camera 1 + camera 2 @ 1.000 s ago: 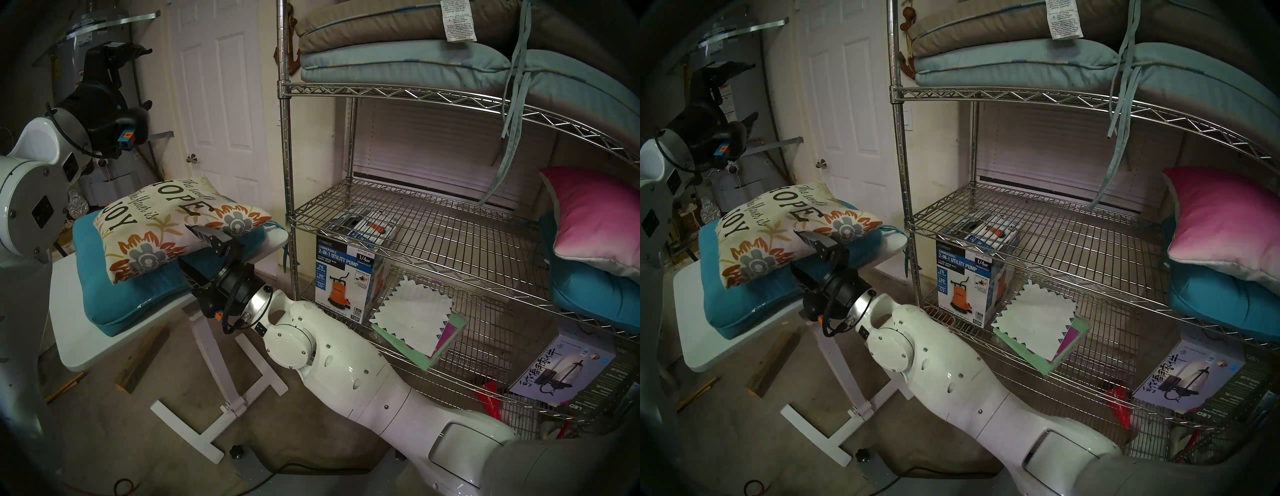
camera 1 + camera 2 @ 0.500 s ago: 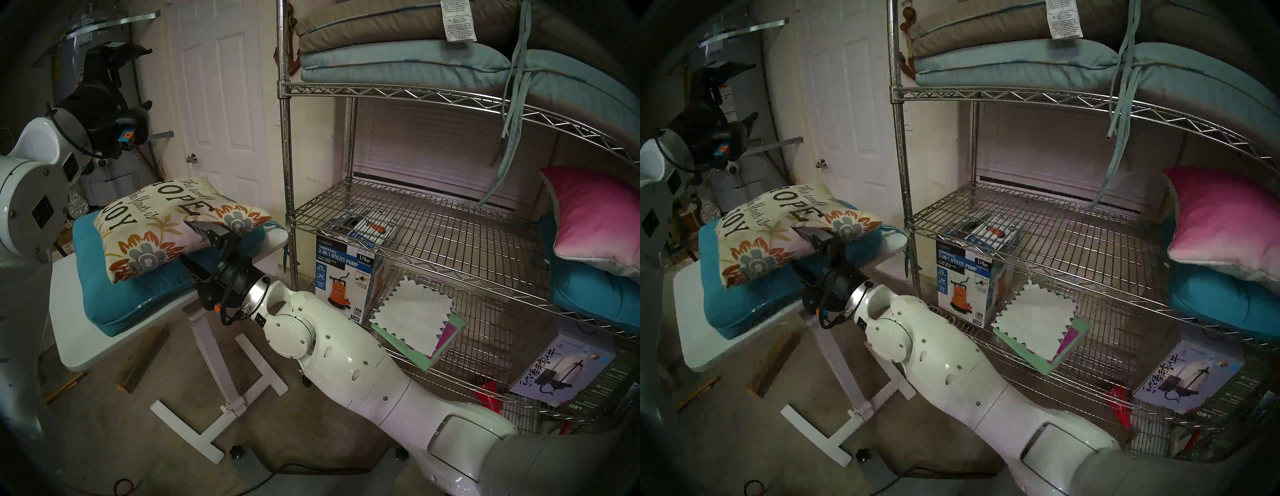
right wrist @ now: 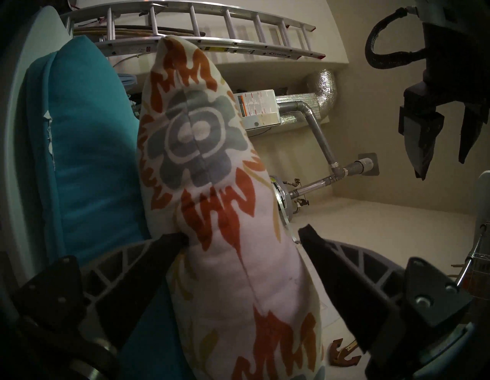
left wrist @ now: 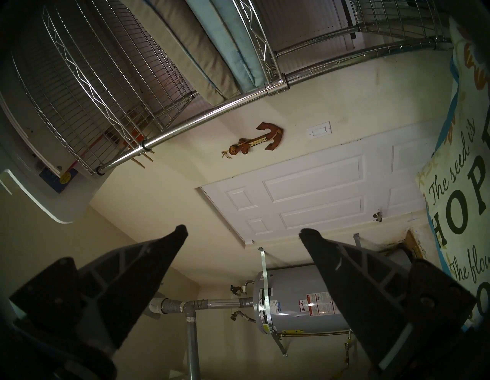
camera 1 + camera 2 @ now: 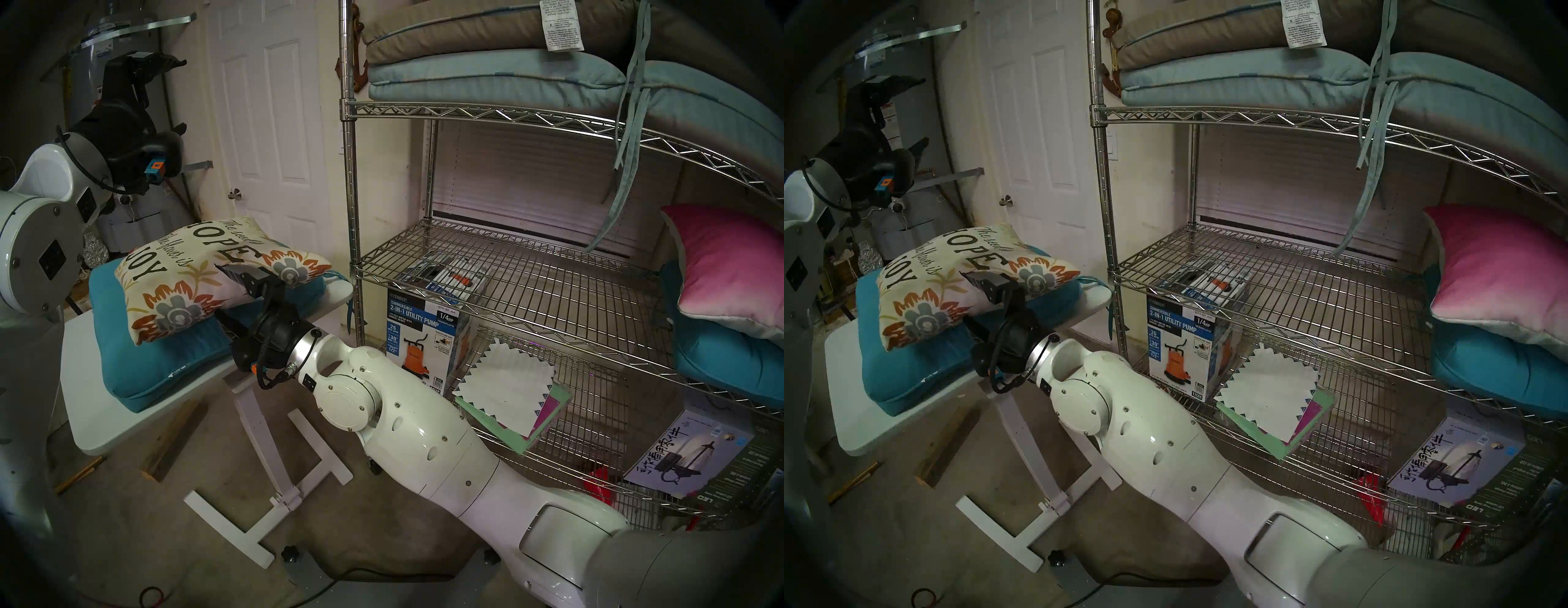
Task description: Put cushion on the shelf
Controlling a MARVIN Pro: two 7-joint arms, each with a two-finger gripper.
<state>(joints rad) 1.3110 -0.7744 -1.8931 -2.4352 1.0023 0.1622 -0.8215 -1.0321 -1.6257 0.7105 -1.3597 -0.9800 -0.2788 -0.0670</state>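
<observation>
The right gripper [image 3: 242,236] is spread wide around the flowered cushion's [image 5: 199,276] edge, one finger [image 3: 169,244] touching it. The cushion is seen left of centre, on a teal cushion [image 5: 161,365]. The shelf [image 5: 530,271] fills the right.

The left gripper [image 4: 240,232] is held open, high at the upper left.

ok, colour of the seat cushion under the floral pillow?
Plain teal seat cushion, clearest in the head view.

**White arms, black grippers**

Both arms wear glossy white rounded shells dotted with small dark screws and round joint caps. A silver flange ring joins the right arm [image 5: 407,424] to its black wrist, looped by a braided black cable. Each gripper has black, ribbed, wedge-shaped fingers [image 4: 148,268] tapering to blunt tips.
</observation>
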